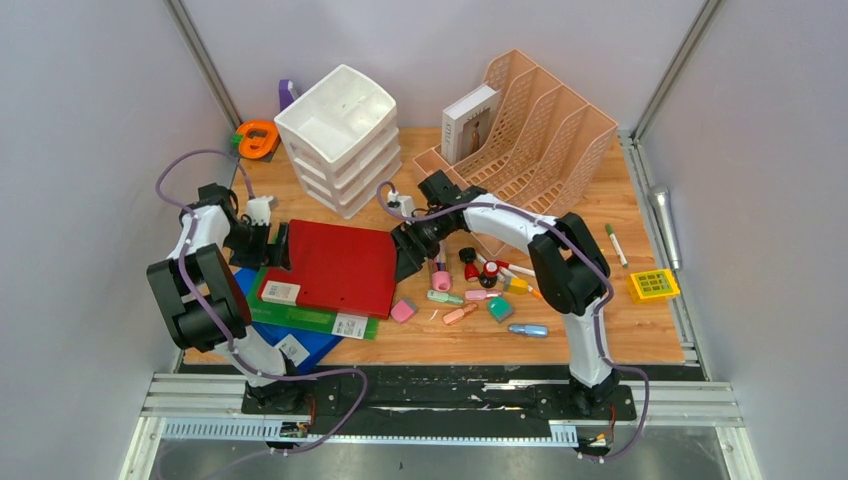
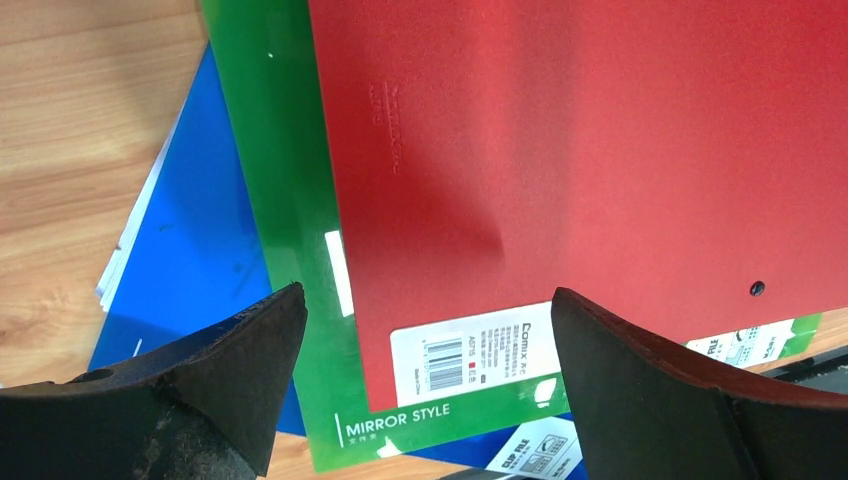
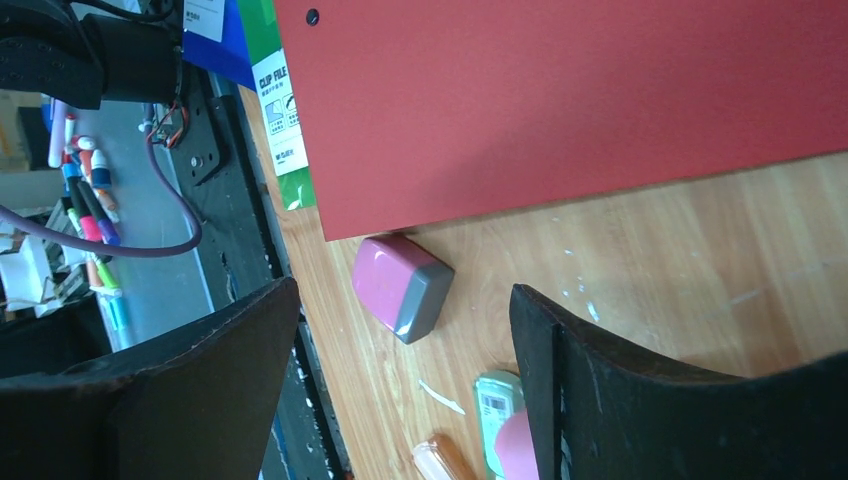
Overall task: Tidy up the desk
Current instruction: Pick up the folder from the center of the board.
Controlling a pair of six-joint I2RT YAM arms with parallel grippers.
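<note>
The left gripper (image 2: 425, 310) and right gripper (image 3: 402, 295) flanked the red folder (image 1: 340, 265), apparently for a joint lift; both pairs of fingers (image 2: 230, 370) gaped wide, empty.

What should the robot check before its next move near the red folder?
1. Is the left gripper open beside the red folder? ok.
2. Is the right gripper open at the folder's opposite side? ok.
3. Is nothing lying on top of the red folder? ok.
4. Is the pink eraser clear of the folder's corner? cannot tell, it sits very close.
5. Does the file rack have free slots? ok.
</note>
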